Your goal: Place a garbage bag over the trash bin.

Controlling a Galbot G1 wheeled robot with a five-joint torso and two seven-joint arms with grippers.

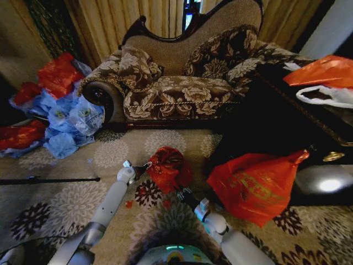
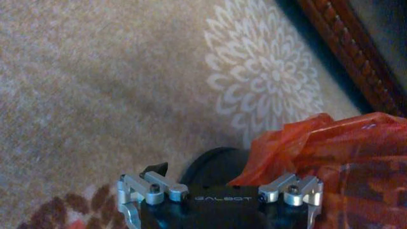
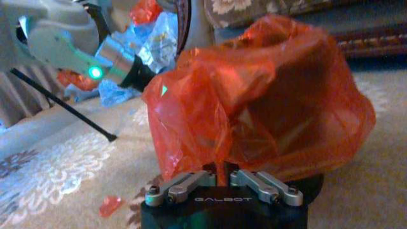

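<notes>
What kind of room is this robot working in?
Probably a home living room: an ornate floral sofa stands before curtains, on a flower-patterned carpet, with a dark wooden cabinet beside it.

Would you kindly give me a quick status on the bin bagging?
Right gripper pinching the garbage bag, left gripper open beside it. Bag draped over the trash bin, rim still showing. Larger orange bag close by.

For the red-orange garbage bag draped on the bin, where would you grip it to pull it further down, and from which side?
Grip the loose lower hem of the garbage bag, just above the exposed wall of the trash bin. Come from the sides, probably: the film hangs free there, while its top is bunched. The right gripper pinches one hem fold; the left gripper is at the opposite side.
</notes>
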